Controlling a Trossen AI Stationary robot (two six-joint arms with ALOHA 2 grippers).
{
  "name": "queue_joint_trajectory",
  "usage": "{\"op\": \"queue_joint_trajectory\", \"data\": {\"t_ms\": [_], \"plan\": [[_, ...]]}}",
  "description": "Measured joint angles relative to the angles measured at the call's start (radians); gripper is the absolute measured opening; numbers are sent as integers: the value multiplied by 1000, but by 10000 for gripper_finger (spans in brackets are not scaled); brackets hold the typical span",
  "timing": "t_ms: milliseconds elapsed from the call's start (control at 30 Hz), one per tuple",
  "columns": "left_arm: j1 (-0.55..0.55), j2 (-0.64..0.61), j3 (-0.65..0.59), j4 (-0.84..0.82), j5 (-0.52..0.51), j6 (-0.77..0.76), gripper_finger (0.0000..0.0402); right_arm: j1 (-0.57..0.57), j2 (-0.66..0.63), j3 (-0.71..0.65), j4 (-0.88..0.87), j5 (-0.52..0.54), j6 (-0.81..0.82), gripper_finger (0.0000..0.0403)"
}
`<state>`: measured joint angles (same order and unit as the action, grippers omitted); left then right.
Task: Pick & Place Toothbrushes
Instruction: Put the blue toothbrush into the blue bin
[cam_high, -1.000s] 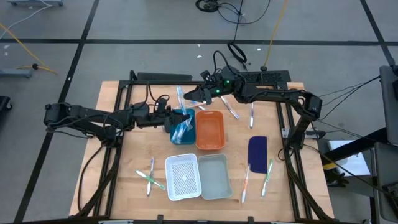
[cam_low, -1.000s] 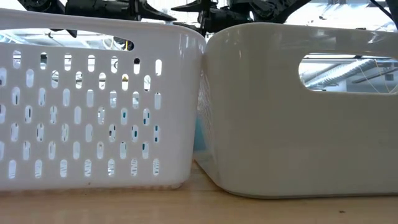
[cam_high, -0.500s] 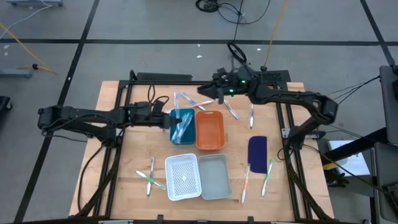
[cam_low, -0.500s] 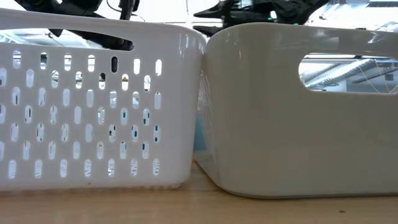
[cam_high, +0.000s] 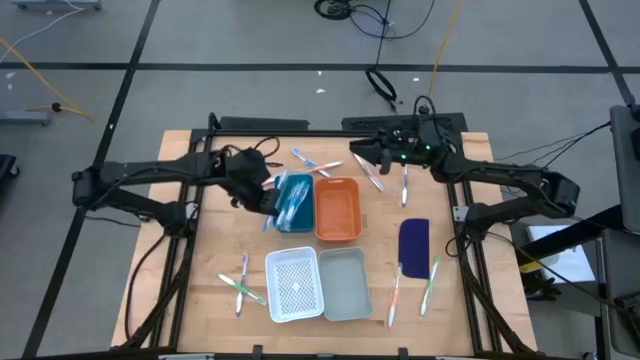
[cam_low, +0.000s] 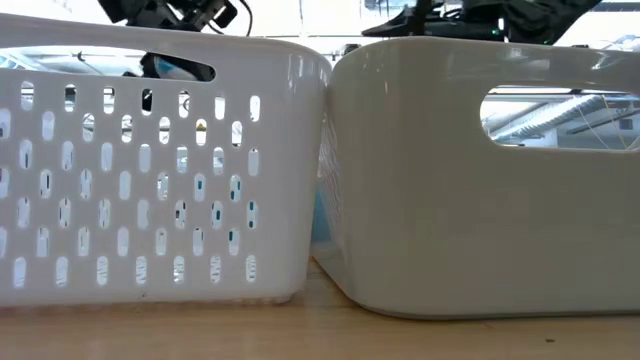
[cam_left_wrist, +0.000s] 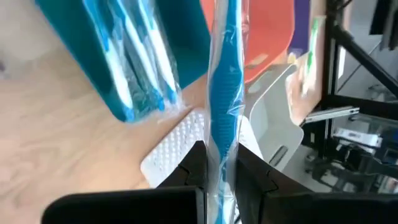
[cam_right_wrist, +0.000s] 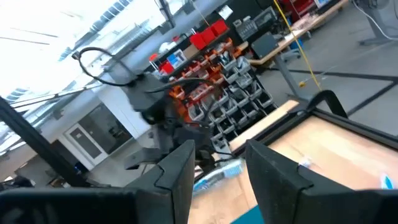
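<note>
My left gripper (cam_high: 260, 196) hovers at the left side of the teal tray (cam_high: 294, 201) and is shut on a blue toothbrush in a clear wrapper (cam_left_wrist: 224, 87). The teal tray holds more wrapped blue toothbrushes (cam_left_wrist: 134, 68). Loose toothbrushes lie on the table at the far middle (cam_high: 311, 161), far right (cam_high: 371, 176), near left (cam_high: 241, 284) and near right (cam_high: 396, 294). My right gripper (cam_high: 356, 148) is open and holds nothing, high over the table's far side; in the right wrist view the gap between its fingers (cam_right_wrist: 217, 171) stands free. My left gripper pinches the wrapped blue toothbrush between its two fingers (cam_left_wrist: 194, 168) near the middle of the stick (cam_left_wrist: 221, 158). The fingers slant downward and the toothbrush lies across them, sticking out to both sides. It is lifted clear of the table, over the tray's edge.
An orange tray (cam_high: 338, 209) stands right of the teal one. A white perforated basket (cam_high: 294, 286) and a pale grey basket (cam_high: 347, 284) stand side by side at the near middle. A dark blue flat oblong piece (cam_high: 414, 242) lies at the right.
My right gripper has drawn back from above the teal tray toward the table's far right. My left gripper has rolled and tipped downward with the blue toothbrush, shifting a little toward the tray's left edge; the toothbrush lies across the fingers.
</note>
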<state>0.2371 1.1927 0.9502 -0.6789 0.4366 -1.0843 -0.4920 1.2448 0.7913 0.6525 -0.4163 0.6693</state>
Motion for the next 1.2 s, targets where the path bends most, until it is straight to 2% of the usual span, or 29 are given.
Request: {"op": "queue_joint_trajectory", "data": {"t_ms": [200, 400, 867, 1200], "plan": [[45, 125, 68, -37, 193, 31, 32, 2, -42, -27, 2, -4, -1, 134], [104, 244, 76, -59, 398, 69, 32, 2, -71, -49, 2, -6, -42, 134], [264, 418, 77, -126, 517, 137, 32, 2, -107, -76, 10, -34, -52, 134], [340, 470, 76, -117, 532, 157, 32, 2, -107, -76, 10, -35, -53, 134]]}}
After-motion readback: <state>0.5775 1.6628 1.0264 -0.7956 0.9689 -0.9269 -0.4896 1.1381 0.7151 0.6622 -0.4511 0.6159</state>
